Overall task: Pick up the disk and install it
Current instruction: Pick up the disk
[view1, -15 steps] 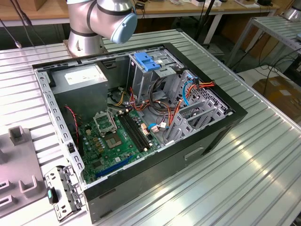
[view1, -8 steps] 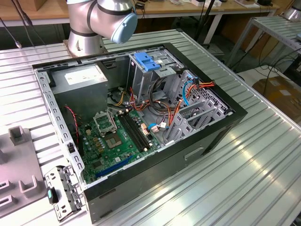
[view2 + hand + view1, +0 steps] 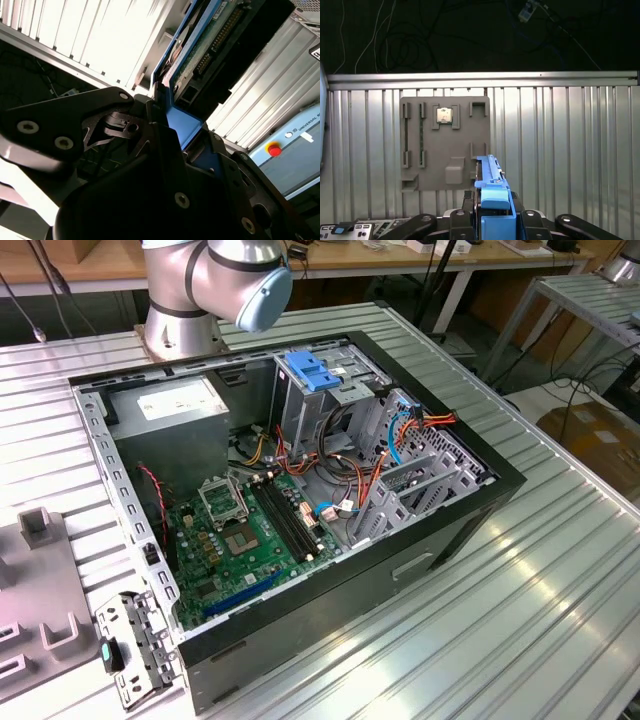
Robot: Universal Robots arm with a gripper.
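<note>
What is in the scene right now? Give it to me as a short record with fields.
tool: shut on the disk, above the table
disk: gripped at its blue end, held over the edge of the grey tray; its board side shows in the second wrist view
grey tray: lies on the table, a small chip in one slot
computer case: open on the table, circuit board exposed
task state: disk not yet in the case
</note>
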